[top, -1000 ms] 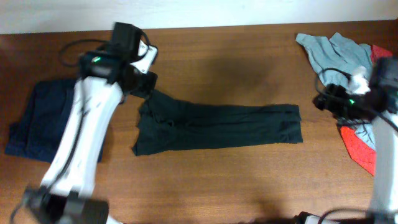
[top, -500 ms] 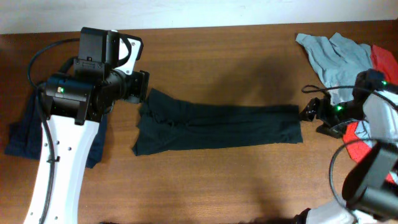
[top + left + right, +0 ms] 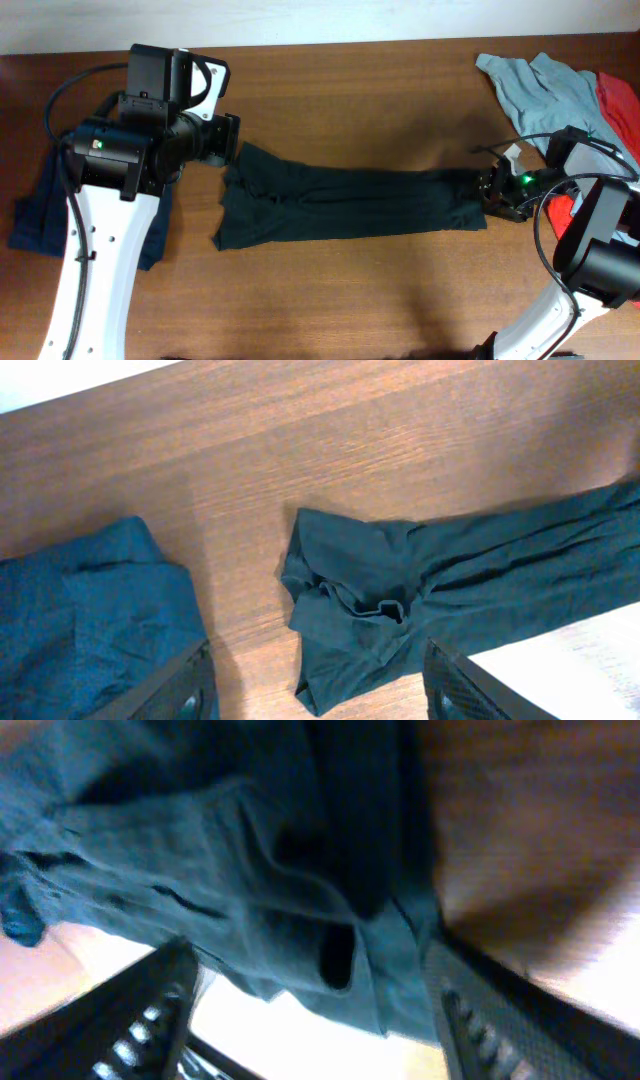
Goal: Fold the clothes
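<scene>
Both pairs of jaws stand spread wide and grip nothing. My left gripper [image 3: 315, 672] hangs above the left end of the black T-shirt [image 3: 350, 205], which lies on the wooden table [image 3: 350, 90] as a long narrow band running left to right across the middle. That left end is rumpled, with loose folds heaped on each other, while the rest of the band lies fairly flat. My right gripper [image 3: 310, 990] is down low at the band's right end, with its fingers set either side of the cloth edge. From its blurred wrist view I cannot tell whether the fingers touch the fabric yet. A dark navy garment [image 3: 40, 200] lies just beside my left arm, apart from the T-shirt. A light grey-blue shirt [image 3: 535, 90] and a red cloth [image 3: 580, 235] sit at the far right, near my right arm. I judge the T-shirt to be light, soft and limp. It should sag and drape from wherever it is pinched, and thin layers may slip apart if I catch only the top one. The best hold looks like the short edge at each end, taking all the layers together near the corners. The right end could then be lifted and carried over toward the left without the band twisting.
</scene>
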`<state>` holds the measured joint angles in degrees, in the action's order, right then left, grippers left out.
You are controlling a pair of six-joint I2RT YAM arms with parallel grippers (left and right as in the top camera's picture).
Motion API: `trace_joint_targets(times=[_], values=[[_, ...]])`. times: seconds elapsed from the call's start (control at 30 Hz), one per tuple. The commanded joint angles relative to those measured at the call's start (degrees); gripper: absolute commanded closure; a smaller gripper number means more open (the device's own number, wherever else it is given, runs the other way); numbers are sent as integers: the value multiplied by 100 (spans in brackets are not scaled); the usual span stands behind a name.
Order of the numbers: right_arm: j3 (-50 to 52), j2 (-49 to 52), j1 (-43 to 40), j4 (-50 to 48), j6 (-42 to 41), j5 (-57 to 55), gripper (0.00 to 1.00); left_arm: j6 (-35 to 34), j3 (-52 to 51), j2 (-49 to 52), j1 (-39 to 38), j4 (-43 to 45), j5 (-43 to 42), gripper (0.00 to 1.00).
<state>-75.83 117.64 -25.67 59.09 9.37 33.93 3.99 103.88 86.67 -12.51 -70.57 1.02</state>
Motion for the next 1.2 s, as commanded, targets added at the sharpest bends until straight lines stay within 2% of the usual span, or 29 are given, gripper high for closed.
trace_joint_targets(times=[0.0, 0.17, 0.23, 0.47, 0.5, 0.53, 0.57, 0.6, 0.63, 0.67, 0.7, 0.77, 0.9, 1.03, 1.17], values=[[42, 114, 131, 0, 116, 310, 32, -55, 11, 0, -2, -2, -68, 34], [42, 114, 291, -70, 247, 337, 38, -55, 11, 0, -2, -57, -70, 34], [42, 114, 313, -133, 243, 332, 46, -55, 11, 0, -2, -90, -68, 34], [42, 114, 306, -151, 236, 120, 82, -55, 11, 0, -2, -133, -85, 34], [42, 114, 306, -151, 234, 120, 82, -55, 11, 0, -2, -133, -85, 34], [42, 114, 306, -146, 201, 92, 77, -55, 11, 0, -7, -133, -85, 34], [42, 111, 306, -149, 98, -22, 65, -55, 11, 0, -7, -133, -85, 34], [39, 111, 299, -149, -44, -245, 46, -55, 11, 0, -7, -138, -85, 34], [33, 111, 282, -146, -177, -457, 37, -55, 11, 0, -7, -149, -85, 34], [28, 111, 243, -149, -240, -560, 21, -55, 11, 0, -7, -155, -85, 34], [28, 111, 184, -153, -238, -546, 14, -55, 11, 0, -7, -168, -85, 34], [24, 111, 35, -179, -225, -466, 8, -55, 11, 0, -7, -173, -85, 34], [24, 111, -391, -197, 404, 271, 4, -55, 11, 0, -7, -164, -85, 34], [28, 114, -590, -345, 468, 420, 3, -55, 11, 0, -7, -125, -85, 34], [31, 114, -363, -448, 540, 529, 4, -55, 11, 0, -7, -87, -85, 34]])
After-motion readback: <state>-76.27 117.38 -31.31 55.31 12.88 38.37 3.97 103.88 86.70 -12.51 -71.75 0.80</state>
